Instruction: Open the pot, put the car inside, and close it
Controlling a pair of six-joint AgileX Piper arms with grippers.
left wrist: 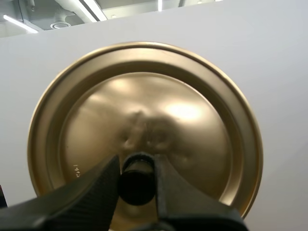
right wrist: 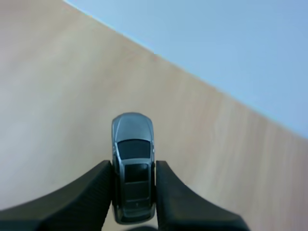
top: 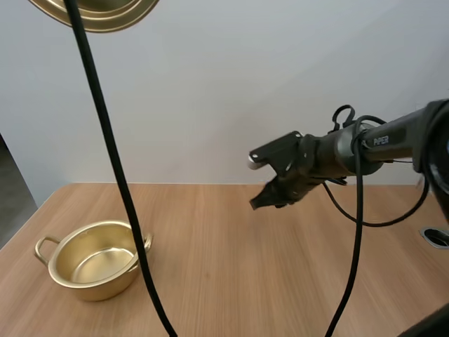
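A golden pot [top: 95, 261] stands open at the table's left, and nothing lies inside it. Its golden lid [top: 97, 14] hangs high above, at the top left of the high view. My left gripper [left wrist: 137, 180] is shut on the lid's black knob [left wrist: 137, 179], with the lid [left wrist: 144, 130] tilted up on edge before the wall. My right gripper [top: 261, 201] hovers above the middle of the table, to the right of the pot. A small grey toy car [right wrist: 133, 166] is pinched between its fingers [right wrist: 98, 192], nose pointing away over the wood.
The wooden table [top: 245, 281] runs from the pot to the right edge, where a round metal grommet [top: 436, 237] is set into it. A plain white wall stands behind the table.
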